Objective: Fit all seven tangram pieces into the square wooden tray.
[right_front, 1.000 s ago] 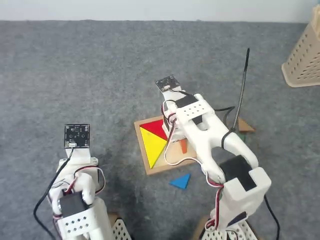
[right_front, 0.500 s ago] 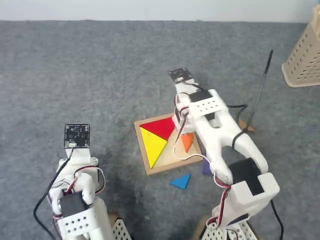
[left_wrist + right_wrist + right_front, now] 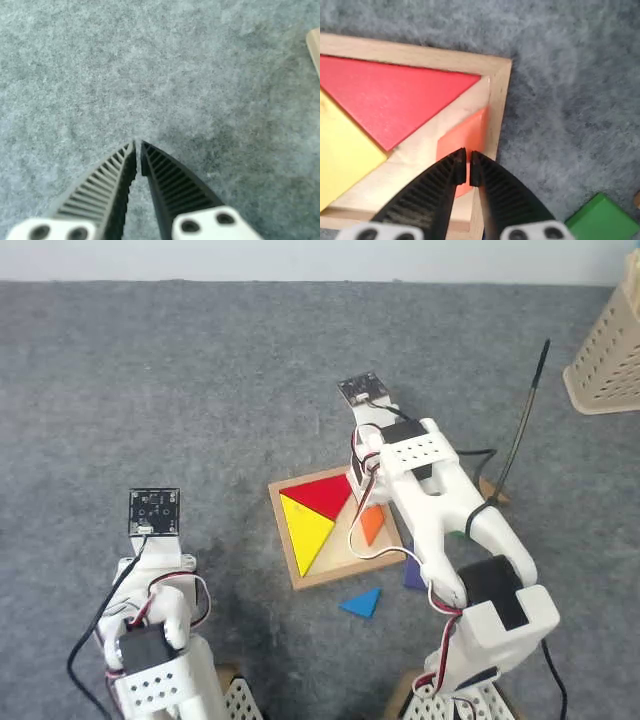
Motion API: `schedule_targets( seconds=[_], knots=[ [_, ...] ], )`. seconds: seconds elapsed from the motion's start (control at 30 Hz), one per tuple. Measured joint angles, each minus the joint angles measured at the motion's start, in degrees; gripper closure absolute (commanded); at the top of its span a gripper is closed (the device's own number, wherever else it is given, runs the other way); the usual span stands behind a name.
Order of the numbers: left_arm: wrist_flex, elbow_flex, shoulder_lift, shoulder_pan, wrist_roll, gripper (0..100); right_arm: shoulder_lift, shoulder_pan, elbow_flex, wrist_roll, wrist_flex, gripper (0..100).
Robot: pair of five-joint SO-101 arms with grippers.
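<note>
Tangram pieces lie partly in the square wooden tray (image 3: 283, 538) at the middle of the grey carpet (image 3: 180, 380). The red triangle (image 3: 322, 495) fills the tray's 12 o'clock side and the yellow triangle (image 3: 303, 525) its 9 o'clock side, the two meeting along a slanted edge. A small orange piece (image 3: 372, 525) sits at 3 o'clock against the rim. The right gripper (image 3: 465, 161) hangs directly over that orange piece (image 3: 465, 136), its black ribbed fingers (image 3: 432, 192) drawn together to a thin slit with nothing between them. Whether the tips press on the piece or hover just above it cannot be told. The right arm (image 3: 440, 515) stretches across the tray's 1 to 2 o'clock corner and covers part of the bare floor there. The left gripper (image 3: 138, 146) is likewise pinched nearly closed and empty, pointed at bare carpet well apart from the pieces, at about 9 o'clock from the tray, with one corner of the tray (image 3: 315, 50) at the frame's edge. Outside the tray, a blue triangle (image 3: 362, 602) lies near its 6 o'clock rim, a purple piece (image 3: 413, 575) just beside the 5 o'clock corner, half under the arm, a green piece (image 3: 597, 220) on the carpet near the 3 o'clock rim, and a tan piece (image 3: 492, 496) farther out at 3 o'clock. A beige perforated basket (image 3: 605, 350) stands far off at 2 o'clock.
</note>
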Motion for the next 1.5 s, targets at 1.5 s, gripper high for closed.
schedule_targets(
  seconds=[1.5],
  knots=[
    [0.00,0.00,0.00,0.00,0.00,99,-15.12,15.03,-1.67,3.25,7.30,97.6]
  ],
)
